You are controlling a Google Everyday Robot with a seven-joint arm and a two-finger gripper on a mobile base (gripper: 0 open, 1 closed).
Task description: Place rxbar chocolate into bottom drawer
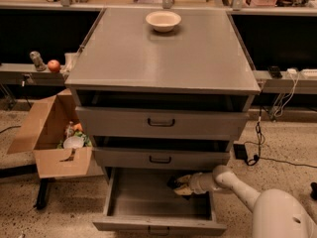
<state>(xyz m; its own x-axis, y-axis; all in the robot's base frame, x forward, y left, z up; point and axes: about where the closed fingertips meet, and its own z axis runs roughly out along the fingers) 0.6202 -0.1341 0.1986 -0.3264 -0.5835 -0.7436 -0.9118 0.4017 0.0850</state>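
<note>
The bottom drawer (148,202) of the grey cabinet is pulled out, showing a wide flat grey interior. My arm reaches in from the lower right, and my gripper (179,186) is inside the drawer near its back right. A small dark thing, the rxbar chocolate (173,183), sits at the gripper's tip just above the drawer floor. My gripper hides part of it. I cannot make out whether the bar is held or resting.
A cream bowl (163,21) stands on the cabinet top (163,58). Two shallower drawers (161,122) are slightly open above. An open cardboard box (55,138) with clutter sits on the floor at left. Cables and a power brick (240,150) lie at right.
</note>
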